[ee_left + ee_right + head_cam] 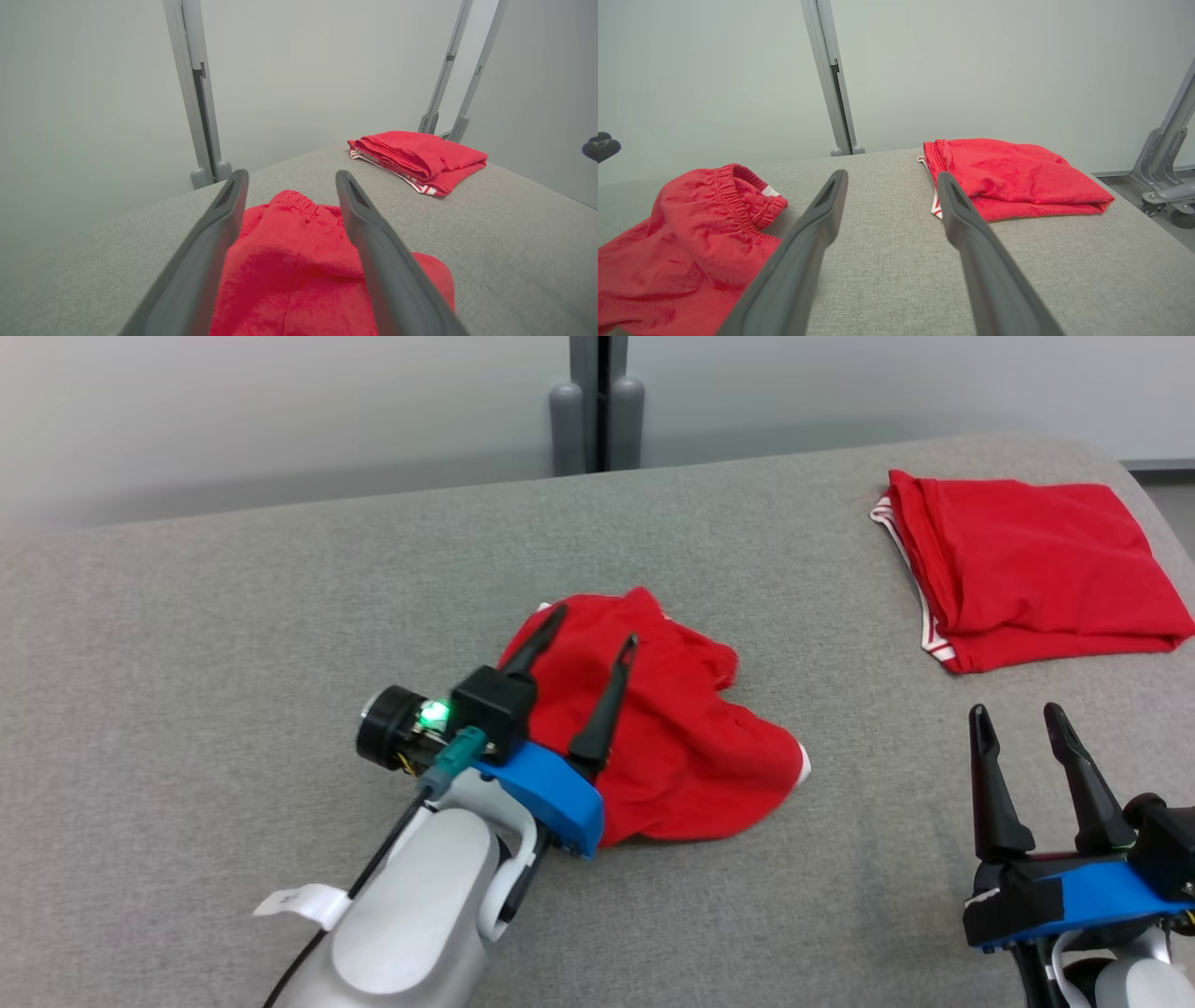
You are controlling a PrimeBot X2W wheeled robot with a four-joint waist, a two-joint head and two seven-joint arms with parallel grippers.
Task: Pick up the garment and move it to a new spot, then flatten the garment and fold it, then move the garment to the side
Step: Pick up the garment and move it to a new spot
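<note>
Garment: crumpled red garment (691,737) lay near the middle of the grey worktop (280,616).
Left end effector (597,623): fingers spread, poised over the garment, pinching nothing.
Right end effector (1016,709): spread, empty, near the front right corner.
Flattening tip: probably best to pinch the elastic waistband's two ends and draw them apart.
Containers: none seen; a folded red cloth (1036,569) lay bare at the far right corner.

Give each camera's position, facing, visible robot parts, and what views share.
Head view: on the head, looking forward and down at the grey table; left gripper over the crumpled red garment, right gripper lower right.
Left wrist view: on the left wrist, looking along its open fingers over the crumpled red garment.
Right wrist view: on the right wrist, along its open fingers over the grey table.
Shared: all three show the folded red garment.
</note>
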